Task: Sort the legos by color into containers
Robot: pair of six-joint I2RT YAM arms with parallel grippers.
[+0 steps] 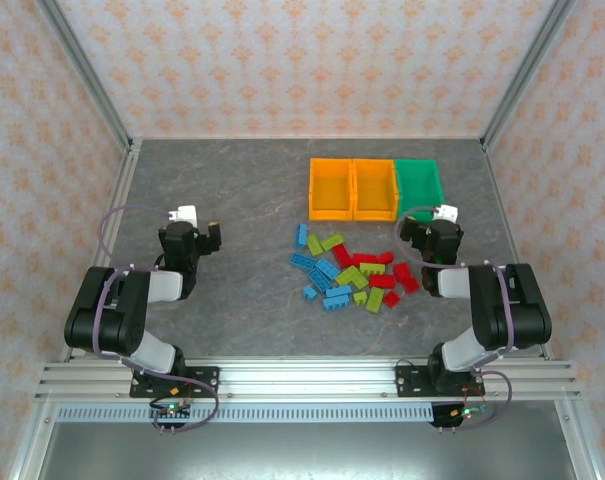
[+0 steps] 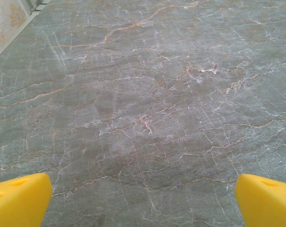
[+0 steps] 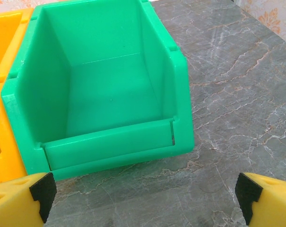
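The legos (image 1: pixel 350 270) lie loose on the table's middle: blue ones (image 1: pixel 327 270) mostly on the left, lime green ones (image 1: pixel 350 277) mixed in, red ones (image 1: pixel 382 281) toward the right. Behind them the containers stand in a row, two orange-yellow bins (image 1: pixel 331 188) (image 1: pixel 374 188) and a green bin (image 1: pixel 419 183), all looking empty. My left gripper (image 1: pixel 192 222) is far left of the pile, open over bare table (image 2: pixel 143 203). My right gripper (image 1: pixel 432 222) hangs open just in front of the green bin (image 3: pixel 109 142), nothing between its fingers (image 3: pixel 145 201).
Grey marble tabletop (image 2: pixel 143 94) walled by patterned panels (image 1: pixel 302 60) at the back and sides. An aluminium rail (image 1: pixel 302 380) with both arm bases runs along the near edge. An orange-yellow bin (image 3: pixel 1 94) touches the green bin's left side.
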